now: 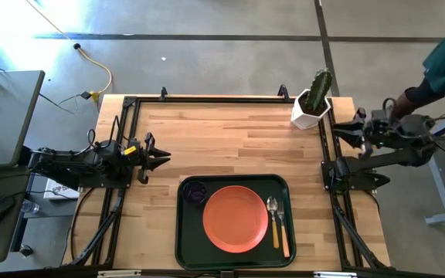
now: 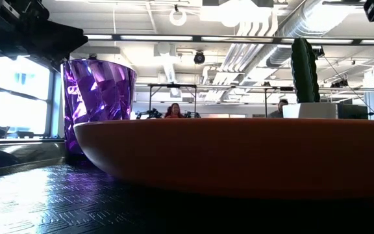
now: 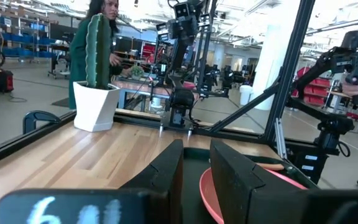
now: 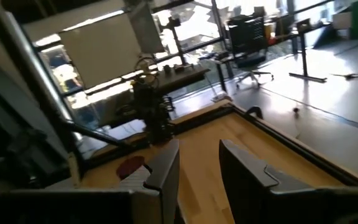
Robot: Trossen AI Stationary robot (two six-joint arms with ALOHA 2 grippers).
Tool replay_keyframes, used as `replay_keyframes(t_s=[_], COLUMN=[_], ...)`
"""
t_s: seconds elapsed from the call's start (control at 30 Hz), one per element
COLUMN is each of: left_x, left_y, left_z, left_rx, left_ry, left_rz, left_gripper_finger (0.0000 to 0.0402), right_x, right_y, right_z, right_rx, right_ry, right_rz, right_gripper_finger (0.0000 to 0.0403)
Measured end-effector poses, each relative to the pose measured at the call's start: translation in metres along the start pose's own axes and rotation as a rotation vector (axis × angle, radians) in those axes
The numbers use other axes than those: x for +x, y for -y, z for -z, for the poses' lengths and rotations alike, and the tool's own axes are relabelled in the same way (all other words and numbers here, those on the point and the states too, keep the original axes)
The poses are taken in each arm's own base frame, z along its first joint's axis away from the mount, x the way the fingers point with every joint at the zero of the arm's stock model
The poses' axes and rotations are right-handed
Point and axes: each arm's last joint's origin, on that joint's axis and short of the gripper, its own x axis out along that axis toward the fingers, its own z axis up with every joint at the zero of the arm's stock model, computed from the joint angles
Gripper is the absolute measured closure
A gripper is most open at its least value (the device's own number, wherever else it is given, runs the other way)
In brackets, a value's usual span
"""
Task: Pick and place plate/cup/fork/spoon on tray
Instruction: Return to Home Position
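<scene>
The dark green tray (image 1: 184, 232) lies at the table's near edge. On it rest the orange-red plate (image 1: 236, 218), the dark purple cup (image 1: 195, 193) at its far left corner, and the spoon (image 1: 273, 215) and fork (image 1: 283, 232) side by side right of the plate. The low view shows the cup (image 2: 99, 91) standing upright behind the plate (image 2: 239, 156). My left gripper (image 1: 163, 157) hovers open at the table's left, empty. My right gripper (image 1: 338, 133) is open and empty at the table's right edge.
A white pot with a green cactus (image 1: 312, 104) stands at the far right corner. A person's hand and sleeve (image 1: 423, 89) reach over my right arm from the right. Bare wood (image 1: 230, 139) lies between the arms, beyond the tray.
</scene>
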Motion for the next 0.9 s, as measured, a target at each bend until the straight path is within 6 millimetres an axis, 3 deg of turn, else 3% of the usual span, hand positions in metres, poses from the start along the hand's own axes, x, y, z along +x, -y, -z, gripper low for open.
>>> replay_keyframes(t_s=[0.17,0.3,0.53,0.9], left_x=[0.000,0.000,0.001,0.001], left_y=[0.000,0.000,0.000,0.000], left_z=[0.000,0.000,0.001,0.001], left_rx=[0.000,0.000,0.000,0.000], left_ry=[0.000,-0.002,-0.019,-0.016], left_rz=[0.000,0.000,0.000,0.001], left_gripper_finger=[0.0330,0.0330,0.0330,0.0330], right_x=[-0.018,-0.010,0.028,0.081], right_y=[0.005,0.001,-0.011,-0.009], right_z=[0.006,0.016,0.046,0.129], right_rx=[0.023,0.015,0.028,0.080], right_ry=[0.030,-0.013,-0.008,-0.091], right_rz=[-0.171,-0.262,-0.448,-0.470], right_gripper_finger=[0.0300,0.0300,0.0300,0.0300])
